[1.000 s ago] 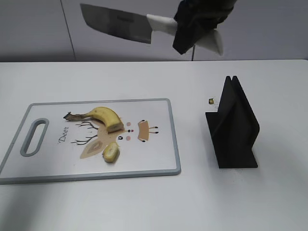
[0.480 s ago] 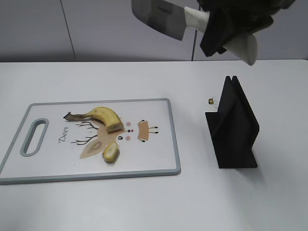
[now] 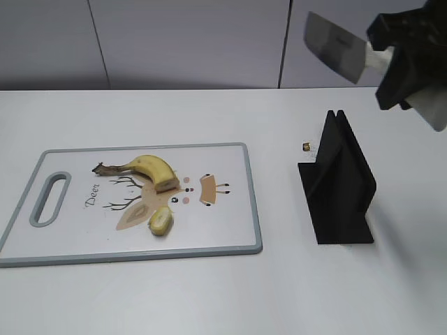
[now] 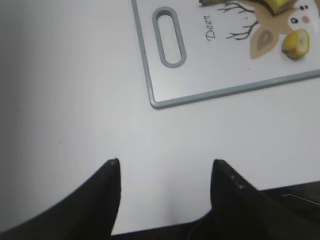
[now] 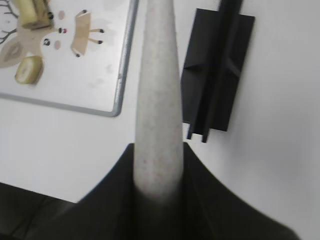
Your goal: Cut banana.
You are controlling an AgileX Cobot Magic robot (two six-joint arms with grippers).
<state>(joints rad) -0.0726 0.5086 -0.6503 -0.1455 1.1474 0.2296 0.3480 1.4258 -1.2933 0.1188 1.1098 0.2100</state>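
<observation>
Right tool (image 3: pixel 408 66) clamped on knife (image 3: pixel 336 47) — raised above black rack (image 3: pixel 339 181), left tool (image 4: pixel 164 175) apart over bare tabletop (image 4: pixel 70 100) (nothing held), banana (image 3: pixel 143 169) and cut piece (image 3: pixel 161 220) on cutting board (image 3: pixel 230 223).

Yellow banana (image 3: pixel 149 169) on a white, grey-rimmed deer-print cutting board (image 3: pixel 230 209); black knife stand (image 3: pixel 339 181); seemingly speckled-white knife handle (image 5: pixel 157 100).

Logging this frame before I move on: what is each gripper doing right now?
Left gripper: open, holding nothing, above bare table beside the cutting board.
Right gripper: shut on the knife handle, raised above the black knife stand.
</observation>
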